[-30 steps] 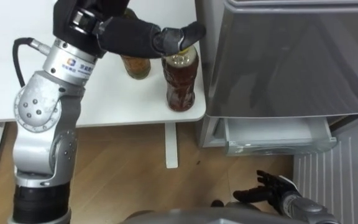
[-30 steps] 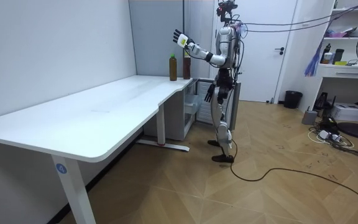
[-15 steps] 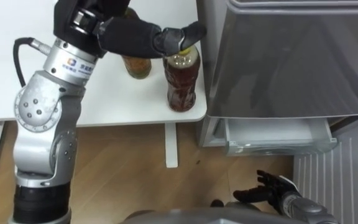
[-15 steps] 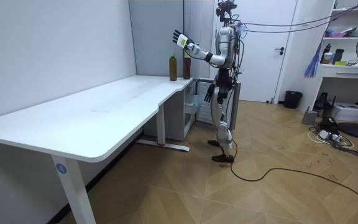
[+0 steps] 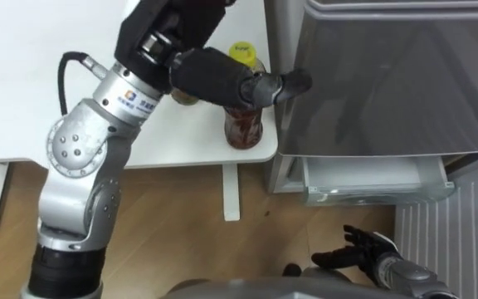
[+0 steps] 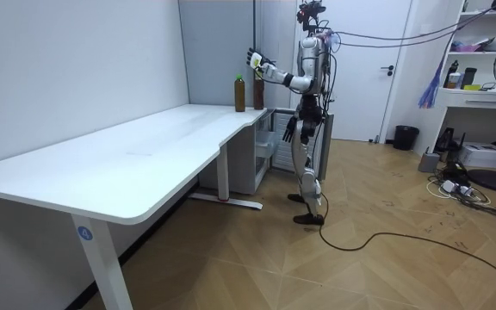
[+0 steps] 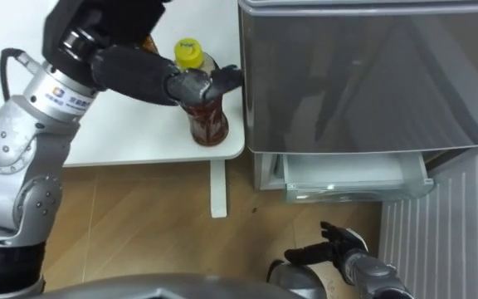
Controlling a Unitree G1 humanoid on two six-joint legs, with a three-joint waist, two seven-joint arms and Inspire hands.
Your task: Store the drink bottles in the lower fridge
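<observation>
R hand [image 5: 362, 253] hangs low over wood-plank floor [image 5: 164, 224], fingers loose & spread, holding nothing. Just beyond it, a pale drawer [image 5: 372, 178] shows at foot of tall grey metal fridge [image 5: 388, 83]. L hand [image 5: 218, 76] reaches over corner of white flat-top table [image 5: 48, 91], fingers stretched across neck of clear plastic bottle of brown tea w/ yellow cap [image 5: 244, 129], not closed round it. Bottle upright at table edge, just beside fridge. 2nd brown-drink bottle w/ green cap [image 6: 239, 93] stands near, further in. Room view: robot upright at table's far corner.
</observation>
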